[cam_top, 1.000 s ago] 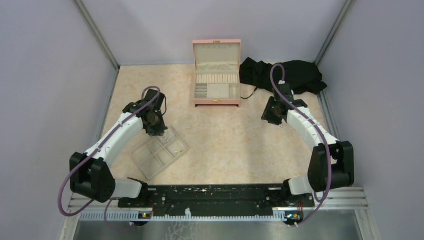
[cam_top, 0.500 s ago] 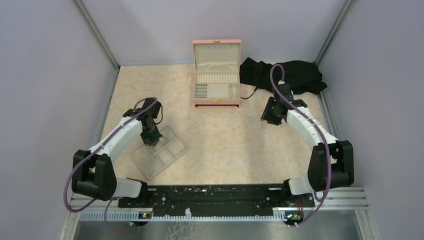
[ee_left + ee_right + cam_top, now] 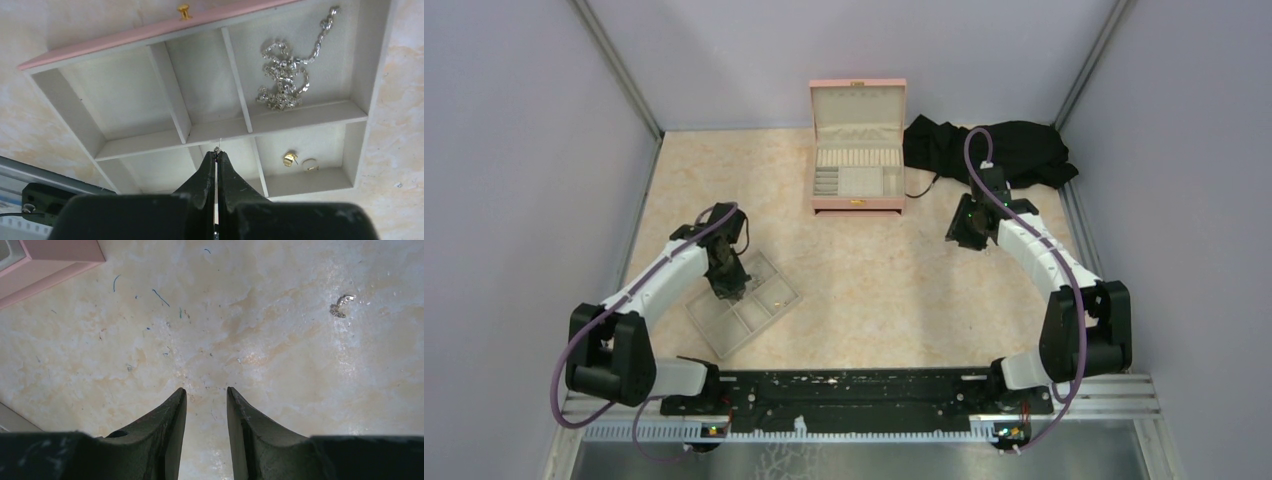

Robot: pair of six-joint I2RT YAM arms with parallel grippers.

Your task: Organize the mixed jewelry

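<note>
This is looking like a robotics lab test cell rather than a home. Plain lilac wall panels (image 3: 514, 150) and aluminium framing posts (image 3: 619, 70) are enclosing a marble-patterned tabletop (image 3: 874, 290). A black mounting rail (image 3: 854, 393) is carrying a cabled left arm (image 3: 659, 275) and right arm (image 3: 1039, 250) at the near edge.

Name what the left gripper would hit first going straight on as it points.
Probably the beige tray: the left gripper, pinching a tiny silvery piece, points at the long divider or the compartment floor beside it; depth is unclear.
</note>
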